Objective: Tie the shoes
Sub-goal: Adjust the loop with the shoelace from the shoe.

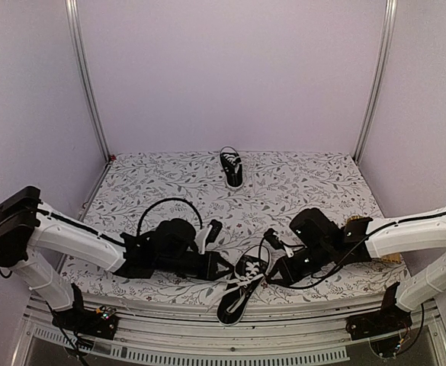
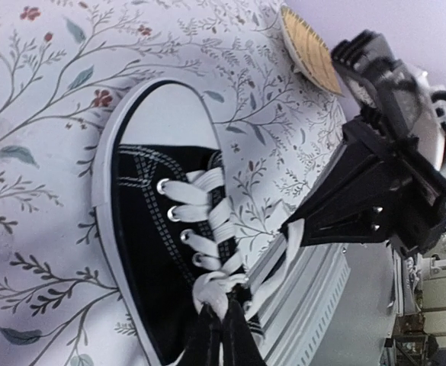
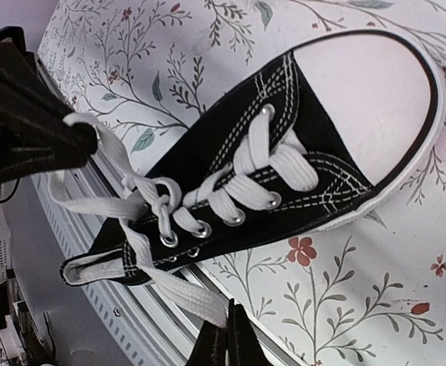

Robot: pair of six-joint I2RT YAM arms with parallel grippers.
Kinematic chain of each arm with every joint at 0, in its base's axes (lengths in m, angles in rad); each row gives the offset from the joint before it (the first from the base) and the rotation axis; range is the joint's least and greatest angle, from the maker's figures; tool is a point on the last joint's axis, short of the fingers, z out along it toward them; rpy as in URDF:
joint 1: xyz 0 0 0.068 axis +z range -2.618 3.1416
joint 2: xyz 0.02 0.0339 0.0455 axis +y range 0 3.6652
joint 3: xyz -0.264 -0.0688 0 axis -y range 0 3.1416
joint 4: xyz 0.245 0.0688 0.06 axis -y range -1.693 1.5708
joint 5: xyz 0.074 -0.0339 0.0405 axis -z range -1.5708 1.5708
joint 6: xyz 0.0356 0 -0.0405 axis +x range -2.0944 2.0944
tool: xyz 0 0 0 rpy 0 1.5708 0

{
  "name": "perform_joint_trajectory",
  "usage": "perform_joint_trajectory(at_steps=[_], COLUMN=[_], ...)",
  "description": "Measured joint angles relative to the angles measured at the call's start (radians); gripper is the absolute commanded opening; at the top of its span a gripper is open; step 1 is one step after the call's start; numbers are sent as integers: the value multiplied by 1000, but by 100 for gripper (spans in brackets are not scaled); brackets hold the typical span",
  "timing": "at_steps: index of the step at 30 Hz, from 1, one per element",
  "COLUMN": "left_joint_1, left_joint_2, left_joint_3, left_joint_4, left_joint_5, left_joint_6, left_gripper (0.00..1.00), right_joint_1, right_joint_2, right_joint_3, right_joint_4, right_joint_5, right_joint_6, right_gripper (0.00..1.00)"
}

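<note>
One of the shoes (image 1: 240, 288), a black sneaker with a white toe cap, lies at the table's front edge with its heel over the rail. My left gripper (image 2: 221, 314) is shut on a white lace (image 2: 207, 291) bunched at the top eyelets. It comes at the shoe from the left (image 1: 221, 267). My right gripper (image 3: 228, 314) is shut on the other lace strand (image 3: 173, 282), which runs flat from the shoe's collar (image 3: 93, 267). It sits just right of the shoe (image 1: 272, 273). The laces cross in a loose twist (image 3: 155, 200) above the top eyelets. The second shoe (image 1: 232, 168) stands alone at the far middle.
The floral tablecloth (image 1: 299, 183) covers the table, and a ribbed metal rail (image 1: 283, 309) runs along its front edge under the shoe's heel. A tan woven object (image 2: 308, 44) lies by the right arm. A black cable (image 1: 165, 204) loops above the left arm.
</note>
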Motion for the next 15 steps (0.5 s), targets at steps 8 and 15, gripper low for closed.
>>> perform_joint_trajectory(at_steps=[8,15], left_joint_1=[-93,-187], left_joint_2=[-4,-3], left_joint_3=[114,116], left_joint_4=[-99,-125], left_joint_5=[-56,-62], left_joint_6=[161,220], left_gripper=[0,0], right_joint_1=[-2,-11], right_joint_2=[1,2], right_joint_3=[47,47], right_joint_4=[-6,-21], right_joint_5=[19,29], right_joint_6=[18,28], right_gripper=[2,2])
